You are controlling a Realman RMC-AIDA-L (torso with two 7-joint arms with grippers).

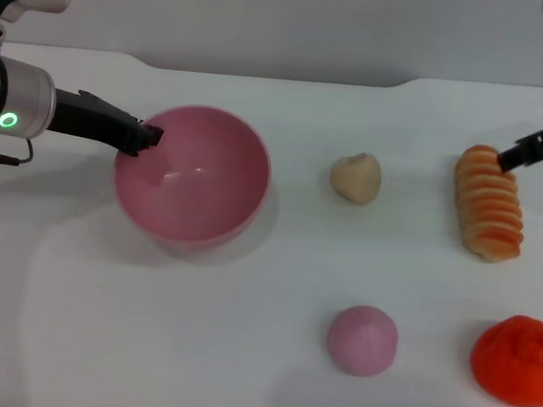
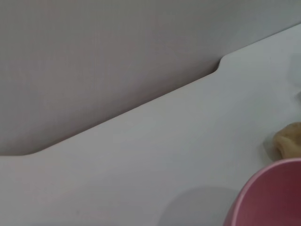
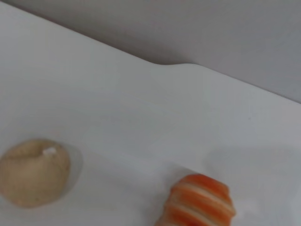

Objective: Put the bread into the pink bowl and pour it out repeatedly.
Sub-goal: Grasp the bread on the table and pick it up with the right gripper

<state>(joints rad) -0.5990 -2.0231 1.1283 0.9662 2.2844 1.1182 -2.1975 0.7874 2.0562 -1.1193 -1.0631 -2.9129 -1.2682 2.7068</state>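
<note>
Picking-up step, not yet done. Bread (image 1: pixel 489 203) flat on the desk (image 1: pixel 238 354), well apart from the pink bowl (image 1: pixel 194 173). Right gripper (image 1: pixel 509 157) touching the loaf's far end; jaws' state: cannot tell. Left gripper (image 1: pixel 146 138) gripping the bowl's rim. Next: grab, lift, carry over to the bowl.

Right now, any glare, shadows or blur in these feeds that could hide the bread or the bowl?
Head view: sharp and evenly lit; faint glare inside the pink bowl, soft shadows beside the bread. Left wrist view: soft, bowl rim cut off at the corner. Right wrist view: slightly blurred, bread cropped at the edge.
</note>
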